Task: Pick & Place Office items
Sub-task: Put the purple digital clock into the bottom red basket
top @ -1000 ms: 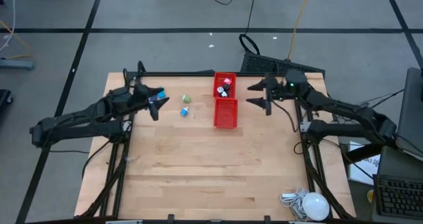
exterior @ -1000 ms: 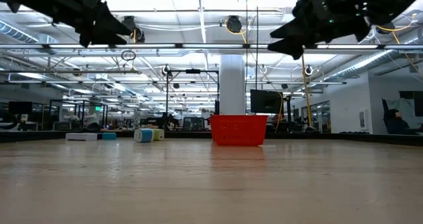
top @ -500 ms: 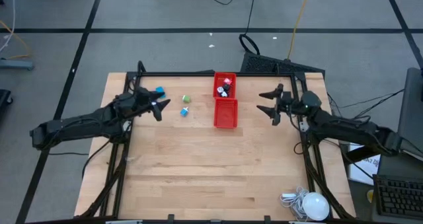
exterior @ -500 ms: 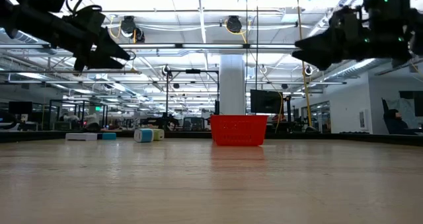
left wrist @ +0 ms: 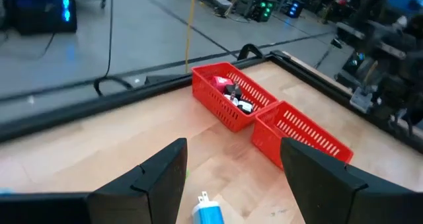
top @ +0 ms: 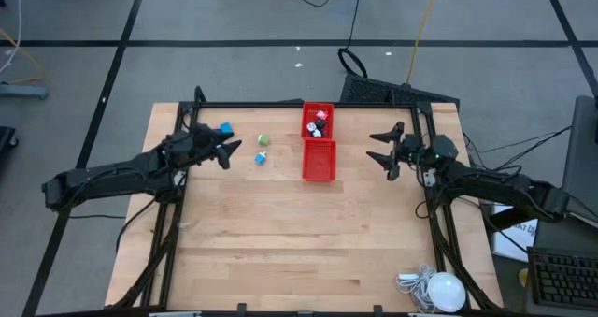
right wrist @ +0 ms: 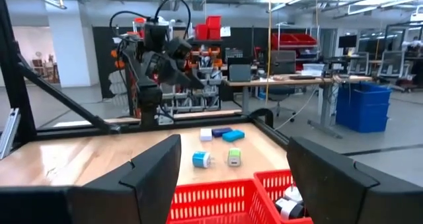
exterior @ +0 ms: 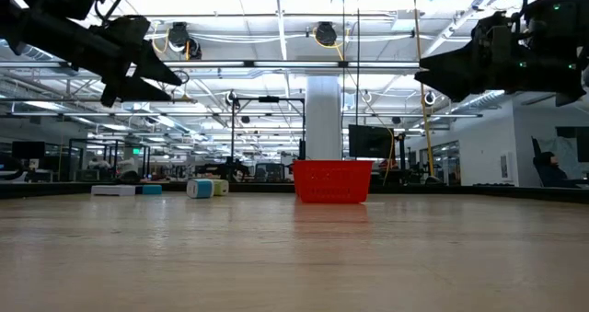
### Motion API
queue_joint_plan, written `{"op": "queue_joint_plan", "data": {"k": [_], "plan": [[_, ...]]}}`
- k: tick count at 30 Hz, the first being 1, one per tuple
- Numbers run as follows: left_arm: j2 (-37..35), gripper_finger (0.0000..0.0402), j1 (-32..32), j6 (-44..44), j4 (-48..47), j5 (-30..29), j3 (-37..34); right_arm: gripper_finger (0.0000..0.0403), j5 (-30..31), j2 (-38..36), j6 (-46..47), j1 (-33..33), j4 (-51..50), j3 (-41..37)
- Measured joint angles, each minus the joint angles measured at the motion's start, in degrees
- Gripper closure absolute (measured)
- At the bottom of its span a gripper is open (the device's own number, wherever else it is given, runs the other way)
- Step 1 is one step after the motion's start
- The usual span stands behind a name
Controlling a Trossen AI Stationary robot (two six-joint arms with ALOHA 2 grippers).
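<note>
The office items are tiny pieces. A blue one (top: 225, 129), a green one (top: 263, 140) and a light blue one (top: 261, 157) lie on the table left of the long red tray (top: 319, 163). Several more, in black, white and red (top: 318, 122), lie in the tray's far compartment. My left gripper (top: 230, 155) hangs open above the table, near-side of the blue piece, empty (left wrist: 232, 148). My right gripper (top: 371, 146) hangs open and empty to the right of the tray (right wrist: 234, 143). The light blue piece (left wrist: 208, 211) shows just ahead of my left fingers.
A white round lamp-like thing with a cord (top: 439, 289) lies at the table's near right corner. In the right wrist view, further small pieces, white (right wrist: 206, 134) and blue (right wrist: 232, 135), lie near the table's far left edge. The table's near half is bare wood (top: 299, 252).
My left gripper has come down and shifted slightly toward the near edge, off the blue piece, which stays on the table. My right gripper has drawn back toward the table's right edge and come down. Both stay open.
</note>
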Motion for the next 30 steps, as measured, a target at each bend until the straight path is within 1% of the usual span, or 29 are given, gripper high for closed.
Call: {"op": "queue_joint_plan", "data": {"k": [2, 4, 7, 9, 11, 13, 15, 19, 21, 23, 27, 30], "plan": [[0.2, 0.0158, 0.0, -4.4, -2.0, -1.7, 0.0, 0.0140, 0.0, 0.1, 0.0, 0.0, -0.6, 0.0], [0.6, 0.0158, 0.0, -7.8, -6.5, -4.5, 0.0, 0.0140, 0.0, 0.0, 0.0, 0.0, -1.2, 0.0], [2.2, 0.0158, 0.0, -13.7, -16.5, -10.0, 0.0, 0.0140, 0.1, 0.2, 0.0, 0.0, -2.3, -0.1], [4.0, 0.0158, 0.3, -20.5, -22.6, -13.6, 0.0, 0.0140, 0.4, 0.2, 0.0, 0.0, -2.3, -0.1], [6.2, 0.0158, 0.9, -25.9, -26.7, -14.2, 0.0, 0.0140, 0.5, 0.2, -0.1, 0.0, -2.2, -0.1], [8.7, 0.0158, 1.6, -28.1, -28.5, -13.7, 0.0, 0.0140, 0.5, 0.2, -0.1, 0.0, -1.8, -0.1], [11.7, 0.0158, 2.1, -28.9, -28.4, -13.8, 0.0, 0.0140, 0.5, 0.2, -0.2, 0.0, -1.2, -0.1], [18.0, 0.0158, 3.4, -29.6, -26.5, -18.9, 0.0, 0.0140, 0.8, 0.2, -0.1, 0.0, -1.0, -0.1], [21.4, 0.0158, 4.2, -29.6, -24.9, -19.8, 0.0, 0.0140, 2.6, 0.2, 0.0, 0.0, -1.1, -0.1], [24.7, 0.0158, 5.0, -29.0, -23.2, -19.9, 0.0, 0.0140, 4.6, 0.2, 0.0, 0.0, -1.2, -0.1], [30.9, 0.0158, 6.0, -29.1, -20.1, -19.4, 0.1, 0.0140, 4.9, 0.2, 0.0, 0.0, -1.4, -0.2], [33.5, 0.0158, 6.5, -28.9, -18.7, -15.9, 0.3, 0.0140, 4.9, 0.2, 0.0, 0.0, -1.4, -0.2]]}}
